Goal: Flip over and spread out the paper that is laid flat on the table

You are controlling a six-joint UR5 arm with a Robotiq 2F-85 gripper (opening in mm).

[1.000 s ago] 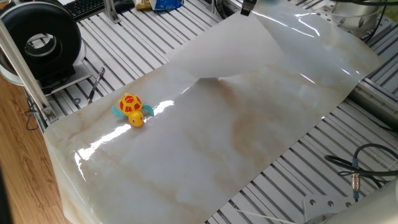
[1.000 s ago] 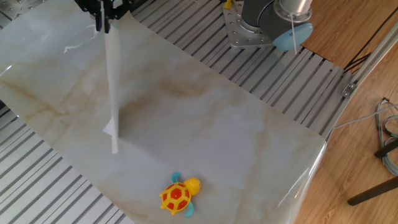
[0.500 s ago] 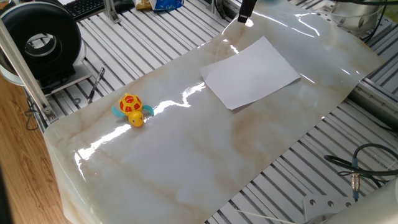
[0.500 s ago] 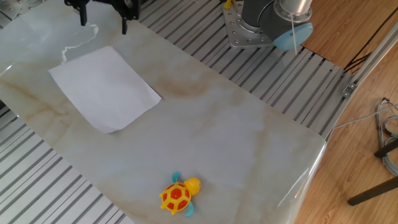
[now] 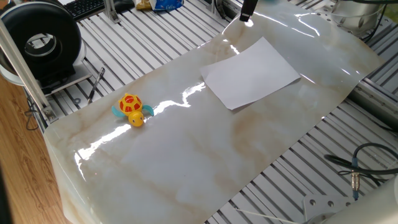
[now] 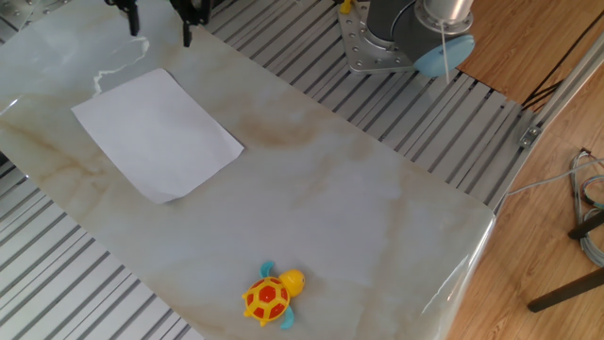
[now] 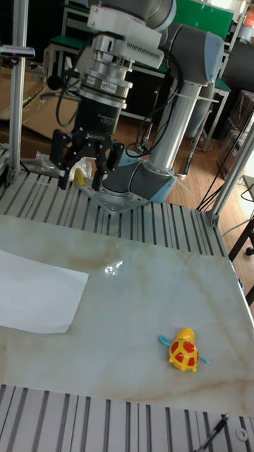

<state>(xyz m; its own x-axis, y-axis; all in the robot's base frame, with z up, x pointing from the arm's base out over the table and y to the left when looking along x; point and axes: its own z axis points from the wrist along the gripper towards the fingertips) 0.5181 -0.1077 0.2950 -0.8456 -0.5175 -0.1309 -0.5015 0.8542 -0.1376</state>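
The white paper (image 5: 251, 73) (image 6: 157, 134) (image 7: 35, 290) lies flat on the marble table (image 5: 186, 162) (image 6: 377, 217) (image 7: 141, 332), toward one end of it. My gripper (image 6: 159, 21) (image 7: 86, 169) hangs above the table's edge just beyond the paper, open with nothing between its fingers. Only one dark fingertip (image 5: 246, 11) shows at the top edge of one fixed view. The gripper does not touch the paper.
A yellow toy turtle with a red shell (image 5: 131, 109) (image 6: 270, 296) (image 7: 185, 350) sits on the table well away from the paper. Ribbed aluminium frame (image 5: 143, 43) surrounds the top. A black reel (image 5: 42, 40) and the arm's base (image 6: 387, 42) stand off the table.
One second ago the gripper held the paper up by an edge. It let go and opened; the paper fell flat. Over the last half second the gripper stayed at about the same height.
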